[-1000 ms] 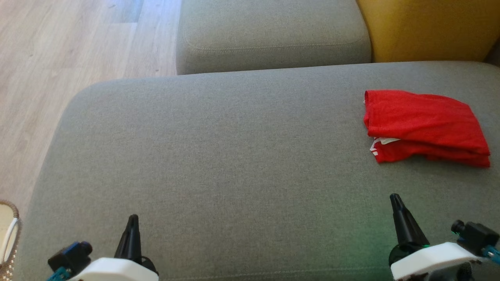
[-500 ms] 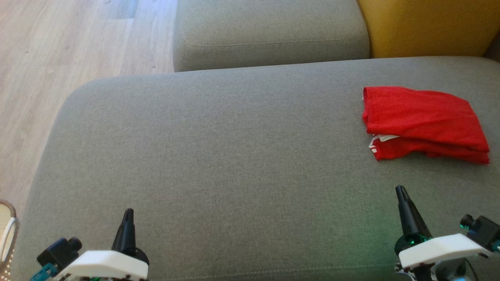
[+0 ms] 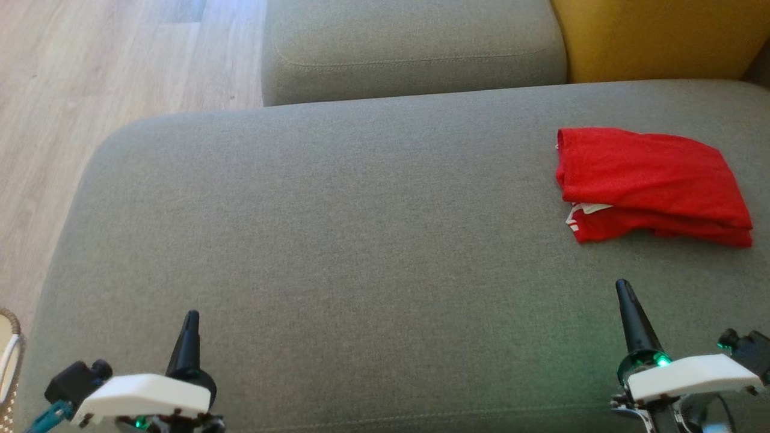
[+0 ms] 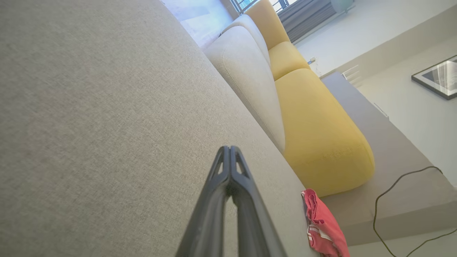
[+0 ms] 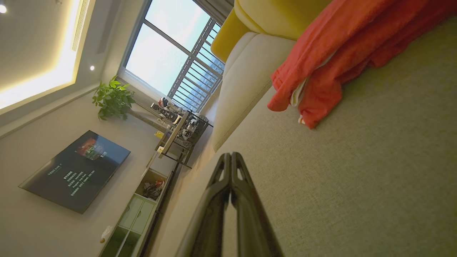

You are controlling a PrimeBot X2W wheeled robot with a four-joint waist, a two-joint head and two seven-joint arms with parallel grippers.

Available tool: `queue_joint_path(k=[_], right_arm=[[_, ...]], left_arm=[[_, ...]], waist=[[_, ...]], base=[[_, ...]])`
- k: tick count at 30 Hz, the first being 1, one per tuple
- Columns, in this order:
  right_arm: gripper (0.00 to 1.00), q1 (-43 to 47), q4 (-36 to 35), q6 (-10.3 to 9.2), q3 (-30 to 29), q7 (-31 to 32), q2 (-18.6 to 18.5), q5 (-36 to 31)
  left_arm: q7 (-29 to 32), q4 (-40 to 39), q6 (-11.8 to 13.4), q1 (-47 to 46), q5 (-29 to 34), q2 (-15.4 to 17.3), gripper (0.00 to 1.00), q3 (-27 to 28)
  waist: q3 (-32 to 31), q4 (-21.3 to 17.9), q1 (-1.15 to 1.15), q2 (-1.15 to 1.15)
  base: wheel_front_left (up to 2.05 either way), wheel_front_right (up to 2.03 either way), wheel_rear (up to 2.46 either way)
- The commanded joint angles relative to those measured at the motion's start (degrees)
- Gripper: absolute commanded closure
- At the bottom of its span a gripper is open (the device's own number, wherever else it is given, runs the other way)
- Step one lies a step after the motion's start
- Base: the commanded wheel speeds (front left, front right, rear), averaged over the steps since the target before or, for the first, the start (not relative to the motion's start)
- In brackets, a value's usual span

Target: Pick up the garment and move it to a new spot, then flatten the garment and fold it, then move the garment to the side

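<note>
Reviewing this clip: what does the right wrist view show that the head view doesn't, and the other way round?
The right wrist view adds the room: a window, a potted plant and a dark wall screen. The head view adds the wooden floor, the left gripper, shut, and a woven basket at the lower left. Both have the folded red garment lying on the grey sofa seat, the yellow cushion behind it, and the right gripper, shut and apart from the garment.
</note>
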Motion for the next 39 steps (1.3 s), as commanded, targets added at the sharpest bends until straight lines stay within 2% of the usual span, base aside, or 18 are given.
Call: queue_joint_path(k=[1,39], right_arm=[[1.00,-3.40,-1.54,-0.01,0.30,0.58,-0.81,2.28],[1.00,-7.55,0.60,-0.02,-1.71,7.00,-0.81,29.10]], left_arm=[[0.51,-1.41,-0.56,-3.69,-2.10,0.58,1.00,1.91],[6.82,2.20,-5.14,-9.67,-28.03,0.06,1.00,7.70]], waist=[[0.10,-0.06,0.00,0.00],[2.08,-1.26,0.00,0.00]], base=[[0.00,0.00,0.00],[0.00,0.00,0.00]])
